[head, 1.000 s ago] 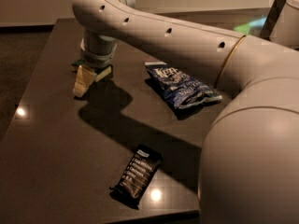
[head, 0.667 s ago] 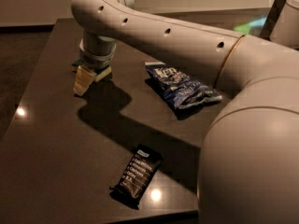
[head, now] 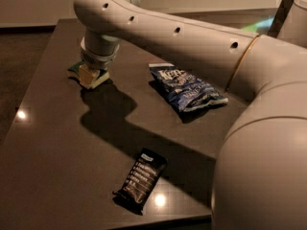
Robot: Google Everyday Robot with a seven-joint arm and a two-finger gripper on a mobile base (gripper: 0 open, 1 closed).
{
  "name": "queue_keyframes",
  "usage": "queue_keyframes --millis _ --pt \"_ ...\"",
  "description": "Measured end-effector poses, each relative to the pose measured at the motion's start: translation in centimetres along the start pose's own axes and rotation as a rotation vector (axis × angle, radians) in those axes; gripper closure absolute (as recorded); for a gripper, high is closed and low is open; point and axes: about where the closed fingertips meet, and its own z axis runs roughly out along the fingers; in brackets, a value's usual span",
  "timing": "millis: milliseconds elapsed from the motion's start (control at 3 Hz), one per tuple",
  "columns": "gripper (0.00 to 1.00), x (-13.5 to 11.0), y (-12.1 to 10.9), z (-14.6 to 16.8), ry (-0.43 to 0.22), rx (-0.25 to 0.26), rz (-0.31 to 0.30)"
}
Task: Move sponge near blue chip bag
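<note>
Gripper (head: pixel 94 70) — mostly hidden under the wrist — seemingly sits on sponge (head: pixel 76 71).

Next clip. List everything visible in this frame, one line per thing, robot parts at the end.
table: one, dark and glossy, fills most of the view
sponge: one, green top over pale yellow, far left part of the table, directly under the gripper
blue chip bag: one, dark blue with white lettering, lying right of the sponge, apart from it
snack bar wrapper: one, black, near the table's front edge
arm: one, white, reaching from the right foreground to the far left
gripper: one, at the arm's end, down at the sponge
</note>
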Motion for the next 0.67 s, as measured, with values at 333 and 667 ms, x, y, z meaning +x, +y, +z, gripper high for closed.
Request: queue_keyframes --millis 333,667 --pt "0.87 -0.4 0.9 -1.9 -0.008 0.023 0.006" --pt "1.00 -0.4 2.2 -4.4 -0.004 0.056 0.017"
